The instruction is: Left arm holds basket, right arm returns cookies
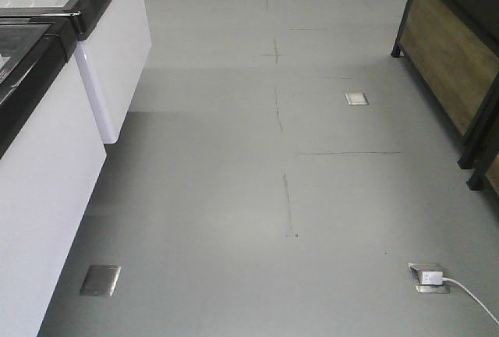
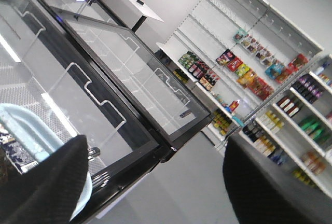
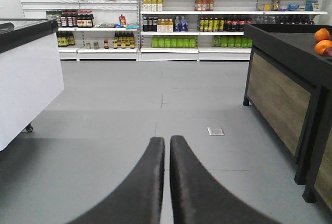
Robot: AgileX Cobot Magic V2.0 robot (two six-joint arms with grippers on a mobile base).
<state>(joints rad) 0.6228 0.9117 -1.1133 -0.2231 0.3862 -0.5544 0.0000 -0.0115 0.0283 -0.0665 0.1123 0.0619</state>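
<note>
Grasp not yet made — left gripper (image 2: 155, 146) spread wide beside the basket (image 2: 26, 120); right gripper (image 3: 167, 141) pinched closed, empty. Cookies unseen — likely locating them comes next.

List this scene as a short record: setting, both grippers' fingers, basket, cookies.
setting: shop aisle with grey floor, white chest freezer, stocked shelves
left gripper: fingers wide apart, nothing between them
basket: light blue, only an edge shows beside one left finger
right gripper: fingers almost touching, holding nothing
cookies: box not clearly visible in any view
</note>
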